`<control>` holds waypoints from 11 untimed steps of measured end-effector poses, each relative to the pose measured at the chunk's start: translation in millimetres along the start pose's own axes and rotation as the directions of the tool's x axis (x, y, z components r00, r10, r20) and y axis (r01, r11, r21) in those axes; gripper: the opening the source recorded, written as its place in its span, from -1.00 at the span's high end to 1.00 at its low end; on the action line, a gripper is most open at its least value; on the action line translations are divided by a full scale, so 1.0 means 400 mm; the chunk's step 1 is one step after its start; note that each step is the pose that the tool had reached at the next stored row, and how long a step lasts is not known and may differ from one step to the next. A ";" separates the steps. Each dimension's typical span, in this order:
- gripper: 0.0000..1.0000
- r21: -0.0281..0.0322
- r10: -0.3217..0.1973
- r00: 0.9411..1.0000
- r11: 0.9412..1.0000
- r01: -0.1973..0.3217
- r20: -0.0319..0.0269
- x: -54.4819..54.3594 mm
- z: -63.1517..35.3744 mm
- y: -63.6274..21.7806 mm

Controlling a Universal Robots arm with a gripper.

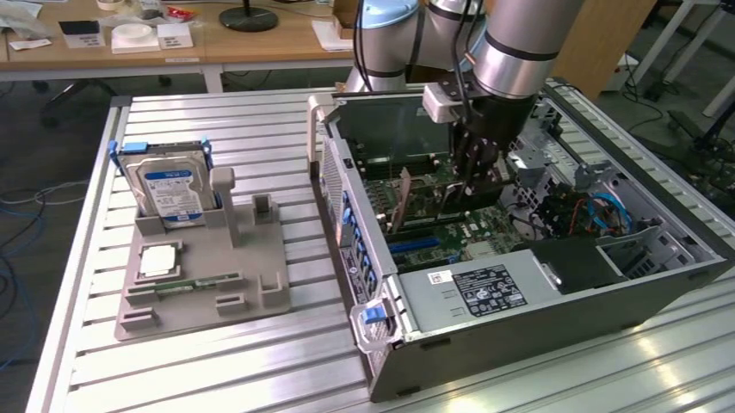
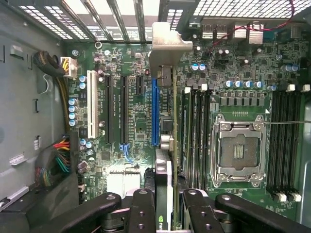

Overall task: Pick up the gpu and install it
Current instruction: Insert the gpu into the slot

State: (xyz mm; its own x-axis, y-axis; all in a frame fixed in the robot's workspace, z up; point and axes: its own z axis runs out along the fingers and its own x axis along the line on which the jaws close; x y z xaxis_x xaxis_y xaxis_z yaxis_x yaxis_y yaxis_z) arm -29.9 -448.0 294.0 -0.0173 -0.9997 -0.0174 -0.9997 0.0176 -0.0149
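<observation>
The gpu (image 2: 166, 160) shows edge-on in the wrist view, a thin green card with its silver bracket (image 2: 167, 43) at the far end by the case's rear grille. My gripper (image 2: 165, 201) is shut on the card's near end, one black finger (image 2: 141, 208) on each side. The card hangs over the motherboard (image 2: 126, 145), right beside the long blue slot (image 2: 154, 111); I cannot tell whether it touches the slot. In the exterior view the gripper (image 1: 477, 185) reaches down into the open computer case (image 1: 643, 292) with the gpu (image 1: 404, 202) standing upright beneath it.
A grey fixture (image 1: 258, 284) on the exterior view's left holds a hard drive (image 1: 172, 185), a processor chip (image 1: 161, 260) and a memory stick (image 1: 189, 282). Inside the case, the power supply (image 1: 483, 288), the drive cage (image 1: 632, 249), cables (image 2: 60, 160) and the processor socket (image 2: 240, 150) crowd the card.
</observation>
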 end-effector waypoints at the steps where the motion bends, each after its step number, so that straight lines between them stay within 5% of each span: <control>1: 0.47 0.000 0.000 1.000 1.000 0.000 0.000 0.000 0.000 0.000; 11: 0.47 0.000 0.000 1.000 1.000 0.000 0.000 0.000 0.012 0.003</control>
State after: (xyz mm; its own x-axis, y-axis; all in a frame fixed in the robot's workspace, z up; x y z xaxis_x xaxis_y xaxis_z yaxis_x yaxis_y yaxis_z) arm -31.1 -448.0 289.3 -0.0174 -0.9997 -0.0175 -0.9997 0.0176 -0.0152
